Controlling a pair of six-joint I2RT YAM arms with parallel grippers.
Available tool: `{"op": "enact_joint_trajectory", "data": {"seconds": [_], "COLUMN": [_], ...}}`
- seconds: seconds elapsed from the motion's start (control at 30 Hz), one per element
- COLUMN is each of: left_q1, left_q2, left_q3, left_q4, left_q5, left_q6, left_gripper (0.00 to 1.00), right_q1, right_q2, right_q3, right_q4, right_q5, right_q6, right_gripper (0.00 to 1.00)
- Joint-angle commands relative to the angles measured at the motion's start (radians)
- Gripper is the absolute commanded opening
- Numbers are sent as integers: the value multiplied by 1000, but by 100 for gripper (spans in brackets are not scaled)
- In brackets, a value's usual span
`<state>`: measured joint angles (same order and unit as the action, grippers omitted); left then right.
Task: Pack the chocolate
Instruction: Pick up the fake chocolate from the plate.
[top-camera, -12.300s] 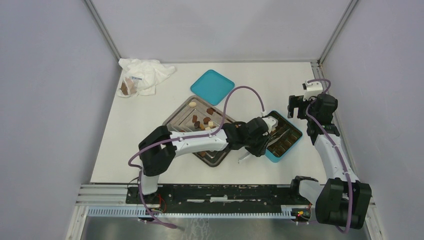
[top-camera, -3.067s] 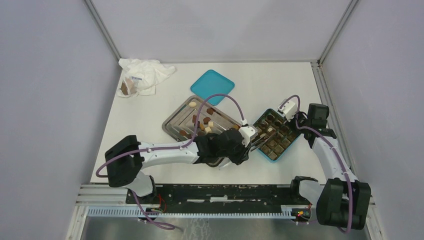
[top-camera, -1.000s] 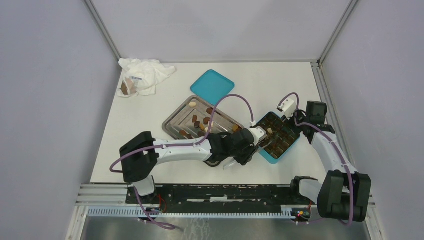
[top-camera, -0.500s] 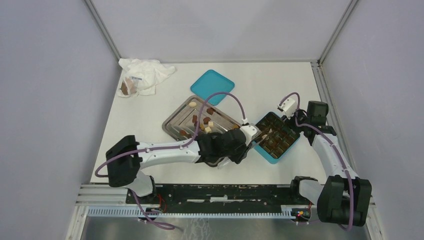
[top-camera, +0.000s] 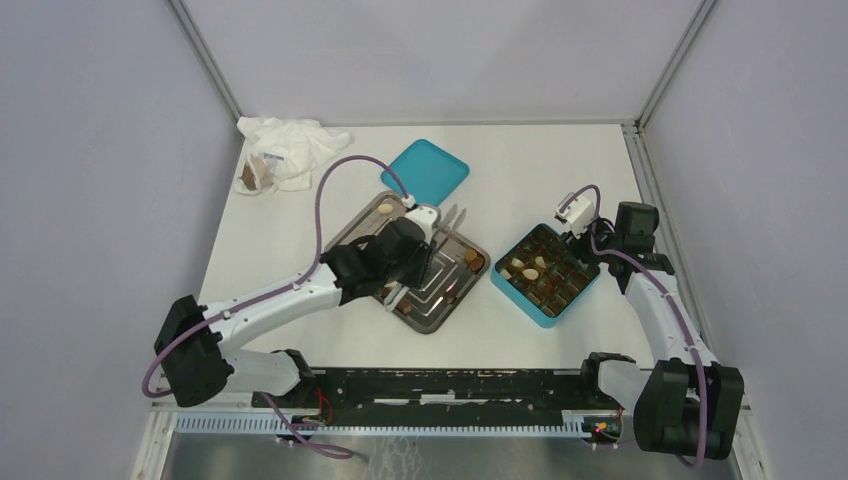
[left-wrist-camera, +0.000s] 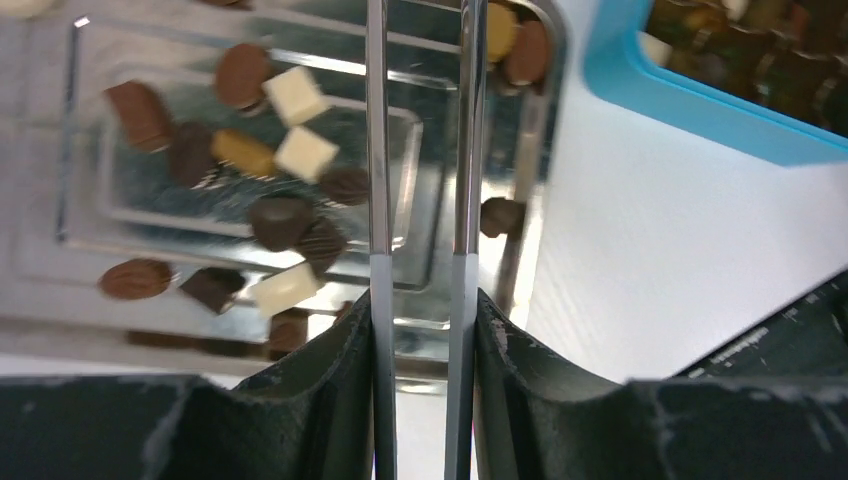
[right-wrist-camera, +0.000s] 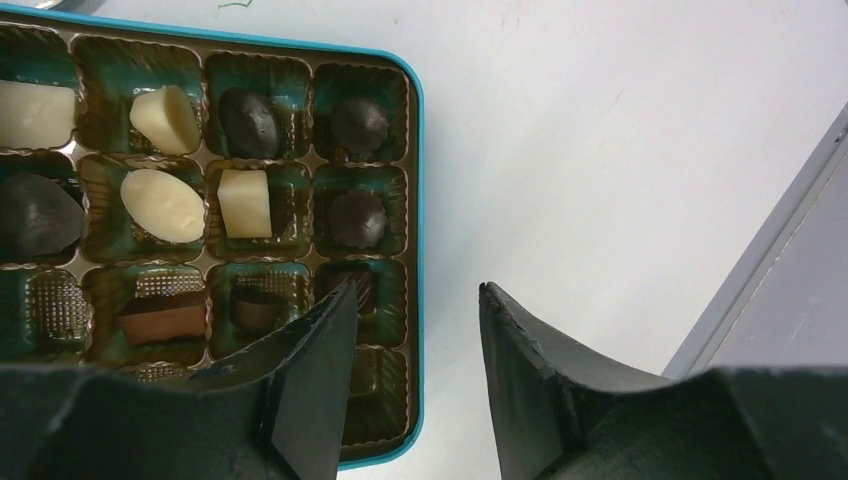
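Top external view showed your left arm drawn back from the teal box (top-camera: 520, 304), where it had reached half a second earlier, and swung over the steel tray (left-wrist-camera: 130, 200) at the middle of the tabletop (top-camera: 560, 160). Your left gripper (left-wrist-camera: 422, 25) hung above the tray's right-hand part. Its long thin fingers (left-wrist-camera: 377, 150) stood a narrow gap apart with nothing between them. With that arm gone, two cream pieces showed in the box from above that had not been visible before. Your right gripper (right-wrist-camera: 415, 295) had moved lower and partly closed. It hovered across the box's rim on the side toward the tabletop's right edge, jaws half open and empty. The teal lid (top-camera: 425, 172) toward the far edge and the white bag (top-camera: 295, 148) in the far left corner lay where they had been.

The chocolate (left-wrist-camera: 280, 220) lay in two places. On the tray, in the left wrist view, loose pieces clustered left of the fingers: dark brown and light brown rounds and three cream-white cubes. One dark piece sat at the tray's rim just right of the fingers. In the box, pieces sat one to a compartment: four cream-white, several dark rounds and a flat mid-brown bar.
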<state>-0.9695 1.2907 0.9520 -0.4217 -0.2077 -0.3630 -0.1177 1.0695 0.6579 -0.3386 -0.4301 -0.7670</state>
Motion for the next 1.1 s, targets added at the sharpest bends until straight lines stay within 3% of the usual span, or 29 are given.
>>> {"op": "enact_joint_trajectory", "data": {"seconds": [0.0, 0.5, 1.07], "left_q1": [114, 341, 388], "left_q2": [-61, -6, 71], "left_q3": [11, 14, 17], "left_q4": [-123, -269, -260], "left_q5": [12, -10, 50], "left_q6": [4, 42, 69], "left_gripper": [40, 42, 43], "right_q1": [5, 8, 10], "right_q2": [-9, 2, 11], "right_q3": [29, 31, 31], "right_q4": [0, -8, -10], "right_q5": [-39, -44, -39], "right_q6": [11, 8, 5], "right_gripper": [54, 55, 56]}}
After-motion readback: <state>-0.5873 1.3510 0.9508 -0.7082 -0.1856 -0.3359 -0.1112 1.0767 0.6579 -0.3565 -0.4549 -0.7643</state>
